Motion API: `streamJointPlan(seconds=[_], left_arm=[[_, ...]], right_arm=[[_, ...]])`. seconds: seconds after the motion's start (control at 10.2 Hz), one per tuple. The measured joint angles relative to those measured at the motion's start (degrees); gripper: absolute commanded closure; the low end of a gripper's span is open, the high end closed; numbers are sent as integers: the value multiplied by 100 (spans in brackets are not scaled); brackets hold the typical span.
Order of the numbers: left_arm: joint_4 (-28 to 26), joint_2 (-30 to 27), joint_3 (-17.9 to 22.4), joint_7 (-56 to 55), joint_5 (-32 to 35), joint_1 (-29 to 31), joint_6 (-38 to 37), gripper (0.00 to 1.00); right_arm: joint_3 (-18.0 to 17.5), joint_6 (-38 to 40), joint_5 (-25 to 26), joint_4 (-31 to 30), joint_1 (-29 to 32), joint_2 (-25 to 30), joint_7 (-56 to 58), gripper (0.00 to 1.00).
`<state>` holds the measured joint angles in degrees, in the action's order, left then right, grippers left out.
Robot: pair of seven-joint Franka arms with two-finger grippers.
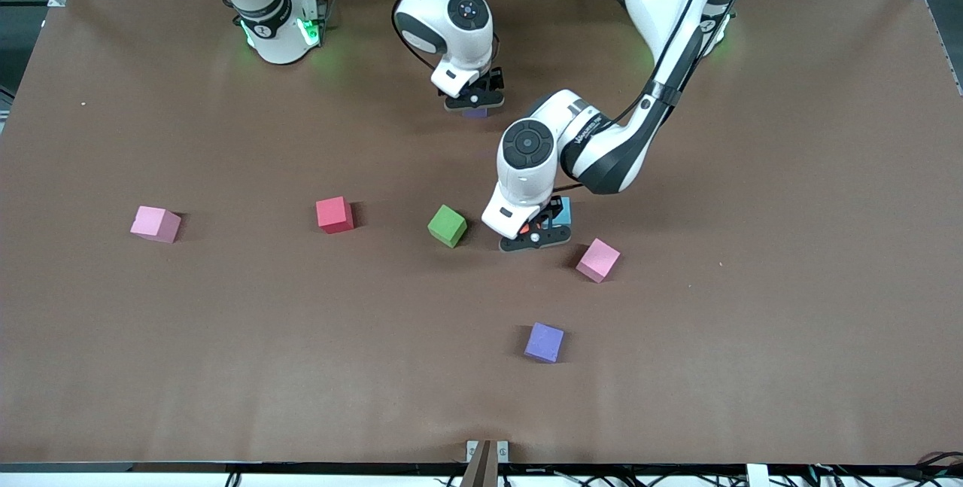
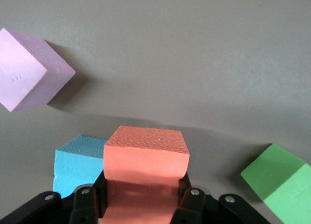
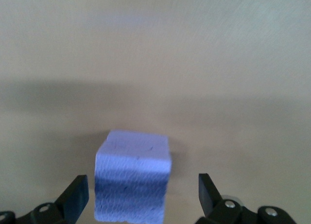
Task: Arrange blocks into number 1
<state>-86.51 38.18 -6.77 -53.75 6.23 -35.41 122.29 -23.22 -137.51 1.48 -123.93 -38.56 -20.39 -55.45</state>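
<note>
- Our left gripper [image 2: 145,204] is clamped on the orange block [image 2: 146,158], raised beside the light blue block [image 2: 77,168] mid-table.
- Our right gripper [image 3: 143,197] has its fingers spread wide around a purple block [image 3: 132,180] sitting on the table [image 1: 752,171] near the bases.
- We judge the orange one is being carried or placed; keep it square, clear of the blue.
- Green block [image 1: 448,226], red block [image 1: 335,214] and second purple block [image 1: 544,342] wait apart.
- Two pink cubes [image 1: 598,260] sit nearby on plain brown matting, with plenty of room.

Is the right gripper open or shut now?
Open. The right gripper has its fingers spread wide, clear of both sides of the purple block between them.
</note>
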Motion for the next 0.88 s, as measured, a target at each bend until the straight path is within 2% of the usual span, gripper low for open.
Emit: streamJointPlan(seconds=[0.29,0.49,0.68,0.88], left_arm=[[-216,-35,-197,-3,0,-29,0,100],[-467,-153,-464,-164,0,-63,4,100],[-865,-385,-857,-520,13,-115,160,100],[-1500,-603,-1037,-1156,299,-409,720,100]], right_arm=[[12,556,-3,151,687,529,510,0],[98,655,-2,195,1104,594,1013,0],[370,841,-2,213,1602,655,1756,0],[704,930,-5,291,1968,716,2281,0]])
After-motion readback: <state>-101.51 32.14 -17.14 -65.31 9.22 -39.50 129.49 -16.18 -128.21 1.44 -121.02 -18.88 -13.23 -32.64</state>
